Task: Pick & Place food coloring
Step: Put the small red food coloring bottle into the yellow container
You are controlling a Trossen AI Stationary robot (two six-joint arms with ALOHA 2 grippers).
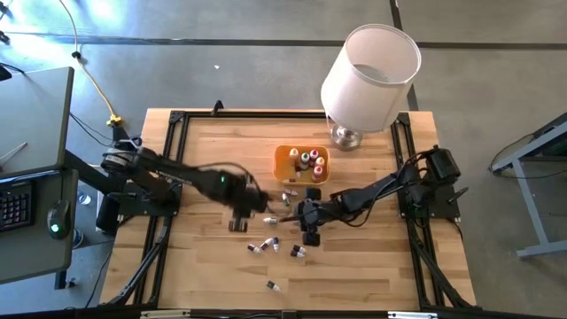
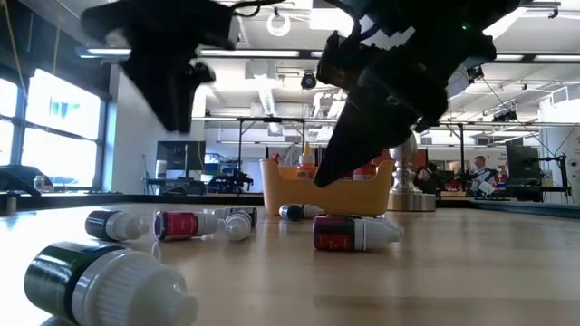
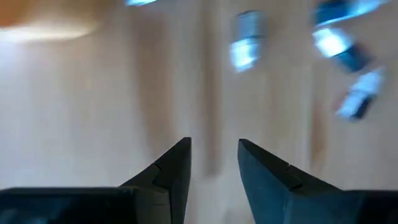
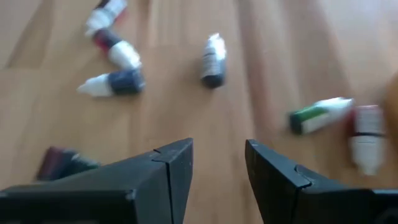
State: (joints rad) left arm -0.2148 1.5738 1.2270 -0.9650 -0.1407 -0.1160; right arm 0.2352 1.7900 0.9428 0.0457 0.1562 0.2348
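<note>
Tiny red, green and dark food coloring squeeze bottles [image 1: 266, 245] lie scattered near centre; some stand in the orange plastic tray [image 1: 285, 164]. Left gripper [image 3: 214, 163] and right gripper [image 4: 219, 163] hover empty, jaws apart. Round bottles could roll if nudged.

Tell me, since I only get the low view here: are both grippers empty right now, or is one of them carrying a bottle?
Observer: Both are empty. The left gripper is open over bare wood, with nothing between its fingers.
Operator: And the right one?
Observer: The right gripper is open too. Loose bottles lie on the table ahead of it, and none is between its fingers.
Operator: What's inside the tray?
Observer: Seen from above, the orange tray holds several upright bottles.
</note>
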